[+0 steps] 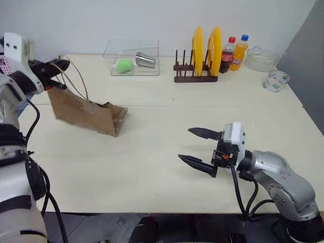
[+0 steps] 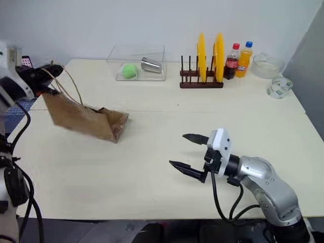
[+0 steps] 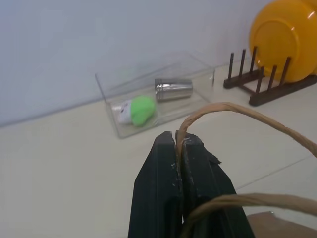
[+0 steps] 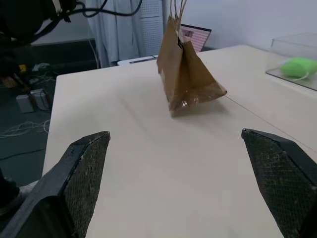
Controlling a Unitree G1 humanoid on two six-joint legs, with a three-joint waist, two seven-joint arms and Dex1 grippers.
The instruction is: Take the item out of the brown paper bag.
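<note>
The brown paper bag hangs tilted at the table's left side. Its handle end is raised and its bottom corner rests on the tabletop. My left gripper is shut on one tan cord handle of the bag, the cord pinched between its black fingers. The other handle loops up beside it. My right gripper stands open above the table's front right, pointing left toward the bag and well apart from it. The item is in plain view.
At the back stand a clear tray holding a green ball and a metal cup, a wooden rack with two yellow plates, two drink bottles, a glass bowl and a tape roll.
</note>
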